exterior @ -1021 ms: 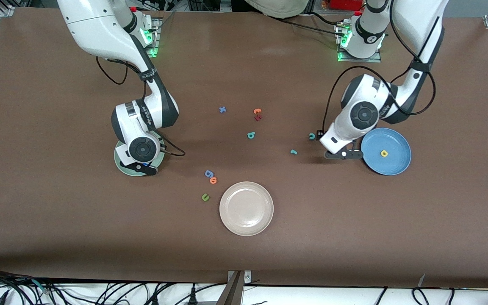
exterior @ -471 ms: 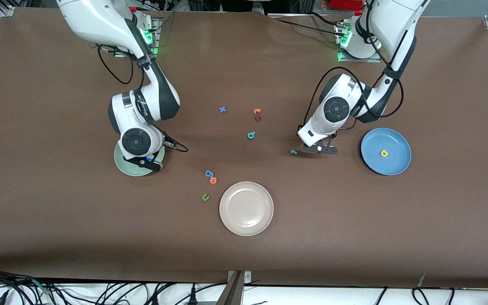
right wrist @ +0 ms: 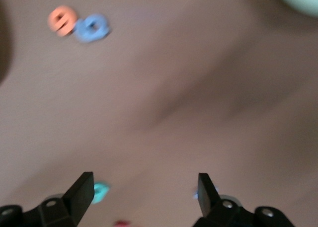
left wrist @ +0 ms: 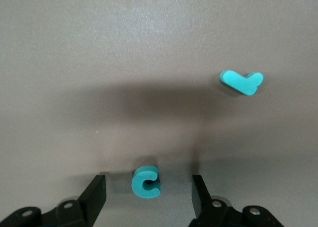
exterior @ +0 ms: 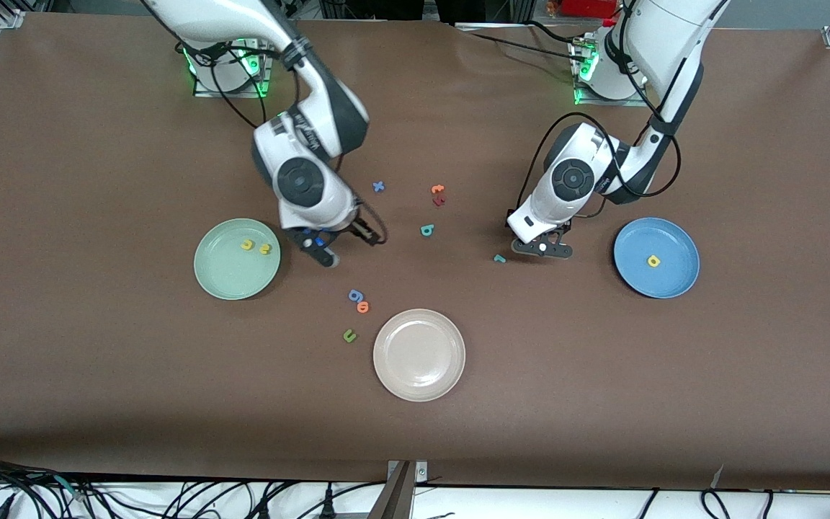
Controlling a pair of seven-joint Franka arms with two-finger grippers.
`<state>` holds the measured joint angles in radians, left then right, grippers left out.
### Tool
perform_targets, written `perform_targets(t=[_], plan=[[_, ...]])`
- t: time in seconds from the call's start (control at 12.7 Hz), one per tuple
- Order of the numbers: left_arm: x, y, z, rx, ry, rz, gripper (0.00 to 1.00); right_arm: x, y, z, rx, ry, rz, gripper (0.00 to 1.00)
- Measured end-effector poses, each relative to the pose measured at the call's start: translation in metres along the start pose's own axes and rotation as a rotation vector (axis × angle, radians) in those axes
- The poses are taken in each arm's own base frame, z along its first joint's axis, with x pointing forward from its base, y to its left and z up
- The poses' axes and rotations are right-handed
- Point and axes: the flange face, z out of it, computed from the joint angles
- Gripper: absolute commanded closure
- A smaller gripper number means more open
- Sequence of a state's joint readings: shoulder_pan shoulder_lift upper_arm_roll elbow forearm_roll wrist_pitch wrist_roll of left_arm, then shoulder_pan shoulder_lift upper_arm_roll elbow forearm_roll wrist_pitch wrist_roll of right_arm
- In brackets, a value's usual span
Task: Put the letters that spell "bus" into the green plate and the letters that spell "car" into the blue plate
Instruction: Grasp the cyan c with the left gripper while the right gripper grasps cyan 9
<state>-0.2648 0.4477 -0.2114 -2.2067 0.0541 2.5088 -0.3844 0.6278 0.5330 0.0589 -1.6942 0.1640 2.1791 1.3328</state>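
Between open left gripper fingers (clear of both) sits teal "c".

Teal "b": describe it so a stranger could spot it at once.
Start at the beige plate and go toward the robots' bases. The teal "b" lies alone mid-table, just nearer the camera than the orange and dark red letters; it is the only teal one there.

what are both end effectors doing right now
Left end effector: open around the teal c, not gripping it.
Right end effector: open, holding nothing.
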Motion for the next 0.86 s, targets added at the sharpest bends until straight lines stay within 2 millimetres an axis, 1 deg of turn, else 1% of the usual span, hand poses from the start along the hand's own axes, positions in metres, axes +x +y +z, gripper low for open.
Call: perform_targets(t=[0.08,0.16,0.24,0.39,0.55,0.63,0.71,0.79,0.86], plan=[[0.000,0.000,0.000,0.000,0.001,0.001,0.36,-0.023,-0.010,0.010,0.047,0.011,0.045,0.12],[0.000,0.000,0.000,-0.001,0.002,0.001,0.44,-0.040,-0.017,0.022,0.090,0.017,0.090,0.14],[0.000,0.000,0.000,-0.001,0.003,0.001,0.51,-0.053,-0.022,0.036,0.123,0.020,0.134,0.16],[0.000,0.000,-0.001,-0.002,0.005,0.003,0.60,-0.072,-0.026,0.069,0.148,0.040,0.181,0.16],[0.001,-0.001,-0.002,-0.002,0.008,0.002,0.69,-0.085,-0.026,0.100,0.141,0.084,0.193,0.19],[0.001,-0.001,-0.003,-0.002,0.008,0.002,0.75,-0.088,-0.026,0.111,0.137,0.098,0.202,0.19],[0.001,-0.001,-0.003,-0.002,0.008,0.002,0.82,-0.088,-0.029,0.117,0.138,0.103,0.211,0.19],[0.001,-0.001,-0.004,-0.002,0.010,0.005,0.84,-0.088,-0.033,0.122,0.140,0.105,0.213,0.19],[0.002,-0.003,-0.004,-0.002,0.012,0.020,0.85,-0.090,-0.036,0.126,0.140,0.104,0.211,0.22]])
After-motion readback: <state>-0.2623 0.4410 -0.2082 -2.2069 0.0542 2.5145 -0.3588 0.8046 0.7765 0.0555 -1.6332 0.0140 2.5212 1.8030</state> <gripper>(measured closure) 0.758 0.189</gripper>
